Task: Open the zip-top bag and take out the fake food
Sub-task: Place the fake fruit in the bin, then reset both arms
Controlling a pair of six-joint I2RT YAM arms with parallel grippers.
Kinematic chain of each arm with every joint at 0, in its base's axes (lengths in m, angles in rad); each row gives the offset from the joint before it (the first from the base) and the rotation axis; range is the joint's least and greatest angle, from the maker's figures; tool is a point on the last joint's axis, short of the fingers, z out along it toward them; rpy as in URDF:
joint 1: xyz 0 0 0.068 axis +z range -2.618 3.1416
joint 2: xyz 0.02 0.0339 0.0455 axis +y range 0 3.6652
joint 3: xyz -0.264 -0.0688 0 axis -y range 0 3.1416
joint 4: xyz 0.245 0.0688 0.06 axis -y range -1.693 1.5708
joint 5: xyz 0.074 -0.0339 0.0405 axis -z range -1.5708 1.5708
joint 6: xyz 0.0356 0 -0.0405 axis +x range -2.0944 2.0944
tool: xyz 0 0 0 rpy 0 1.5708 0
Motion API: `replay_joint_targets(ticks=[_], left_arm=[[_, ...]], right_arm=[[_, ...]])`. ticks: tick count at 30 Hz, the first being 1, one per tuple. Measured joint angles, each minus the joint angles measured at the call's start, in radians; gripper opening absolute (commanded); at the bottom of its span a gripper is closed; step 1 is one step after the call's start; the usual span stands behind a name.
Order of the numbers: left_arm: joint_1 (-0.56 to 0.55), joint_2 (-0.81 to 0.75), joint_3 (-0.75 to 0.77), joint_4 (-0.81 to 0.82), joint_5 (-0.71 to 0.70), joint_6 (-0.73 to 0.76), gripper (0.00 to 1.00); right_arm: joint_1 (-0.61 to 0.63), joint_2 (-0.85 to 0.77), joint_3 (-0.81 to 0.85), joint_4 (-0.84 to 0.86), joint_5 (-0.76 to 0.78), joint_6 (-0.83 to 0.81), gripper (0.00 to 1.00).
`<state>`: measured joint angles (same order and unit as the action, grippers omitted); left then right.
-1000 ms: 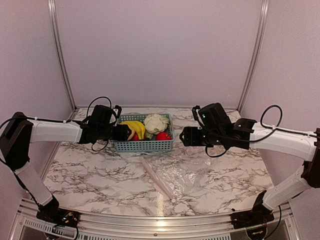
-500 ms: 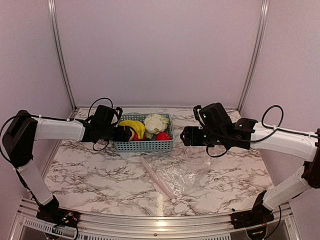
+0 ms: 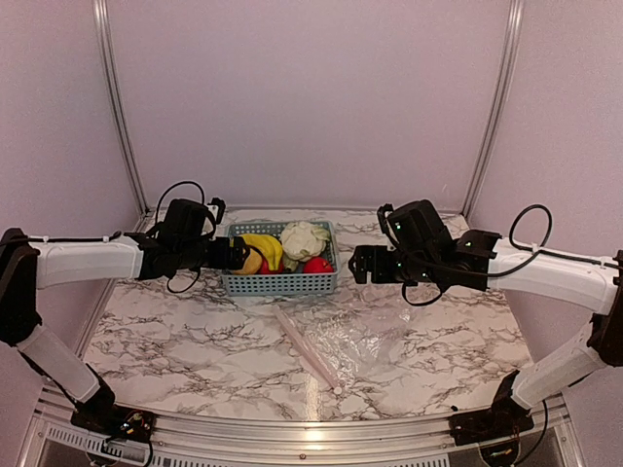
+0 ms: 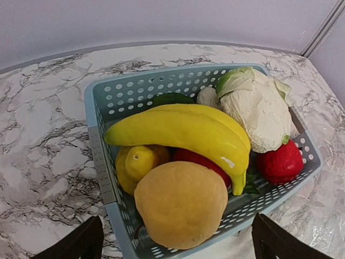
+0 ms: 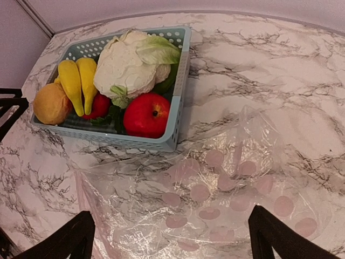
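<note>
The fake food fills a light blue basket [image 3: 282, 283]: bananas [image 4: 183, 132], a lemon [image 4: 137, 162], a bread roll, a white cauliflower [image 4: 259, 110] and a red apple [image 5: 146, 114]. The clear zip-top bag [image 3: 341, 341] lies flat and crinkled on the marble in front of the basket, with nothing inside; its pale zipper strip [image 3: 307, 352] runs along the left edge. My left gripper [image 3: 238, 256] hovers open at the basket's left end, just off the bread roll, holding nothing. Right of the basket, my right gripper [image 5: 172, 237] hangs open above the bag [image 5: 215, 189], empty.
The basket rim [image 4: 99, 156] is slotted plastic and stands near the back wall. Purple walls enclose the table on three sides, with metal posts [image 3: 117, 107] in the back corners. A metal rail [image 3: 292, 428] runs along the near edge.
The left arm has risen a little. Both grippers have spread their jaws wider. The right arm, basket and bag have stayed put.
</note>
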<state>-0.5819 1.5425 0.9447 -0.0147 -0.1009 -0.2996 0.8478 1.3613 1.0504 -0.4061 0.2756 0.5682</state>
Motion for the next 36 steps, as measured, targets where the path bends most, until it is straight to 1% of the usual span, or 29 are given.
replay_joint_targets(ticks=[11, 21, 31, 36], left_arm=[[-0.048, -0.119, -0.02, 0.023, -0.005, 0.001, 0.99], [-0.106, -0.214, -0.022, 0.094, 0.018, 0.011, 0.99], [-0.111, -0.249, -0.022, 0.124, 0.033, 0.018, 0.99], [-0.111, -0.254, -0.022, 0.132, 0.039, 0.018, 0.99]], right_arm=[[0.0, -0.01, 0.0, 0.0, 0.066, 0.019, 0.99], [0.0, -0.14, -0.011, 0.061, 0.169, 0.056, 0.99], [0.0, -0.294, -0.09, 0.166, 0.265, 0.074, 0.99], [0.0, -0.314, -0.088, 0.193, 0.284, 0.048, 0.99]])
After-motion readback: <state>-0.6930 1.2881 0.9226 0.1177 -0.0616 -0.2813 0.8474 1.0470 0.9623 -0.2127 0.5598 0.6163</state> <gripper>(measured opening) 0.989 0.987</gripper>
